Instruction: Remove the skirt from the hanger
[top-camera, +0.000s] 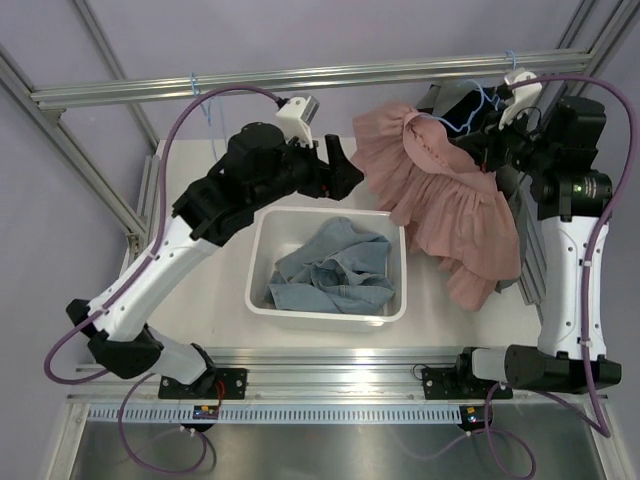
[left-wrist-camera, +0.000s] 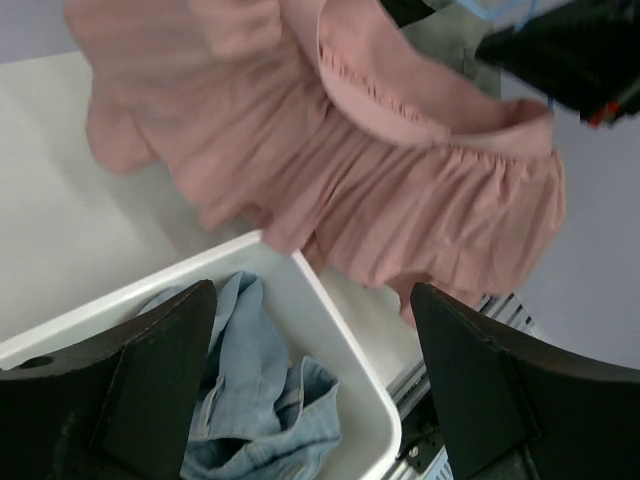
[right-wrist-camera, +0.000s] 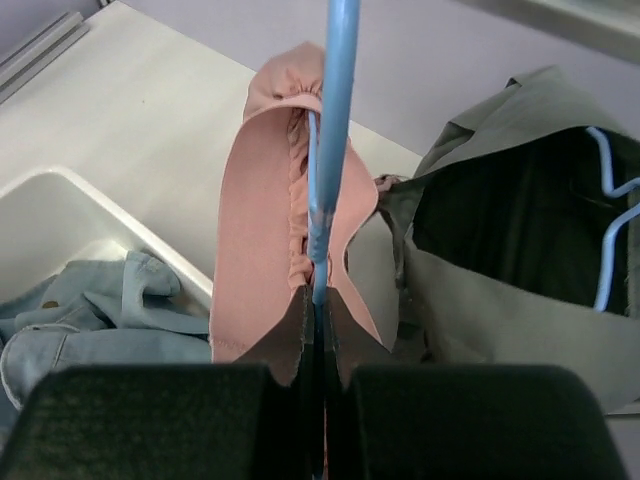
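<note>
My right jaws are clenched on the blue hanger (right-wrist-camera: 335, 120), with the pink skirt (right-wrist-camera: 260, 230) draped over it just ahead of them. My left jaws are spread wide, released; the skirt hangs ahead, untouched. White bin (left-wrist-camera: 345, 345) of denim (left-wrist-camera: 250, 400) sits below them on the worktop (left-wrist-camera: 60, 200).

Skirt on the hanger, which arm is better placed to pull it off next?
Probably left: the left gripper is open facing the pink skirt, free to grab, while the right gripper is shut on the blue hanger.
</note>
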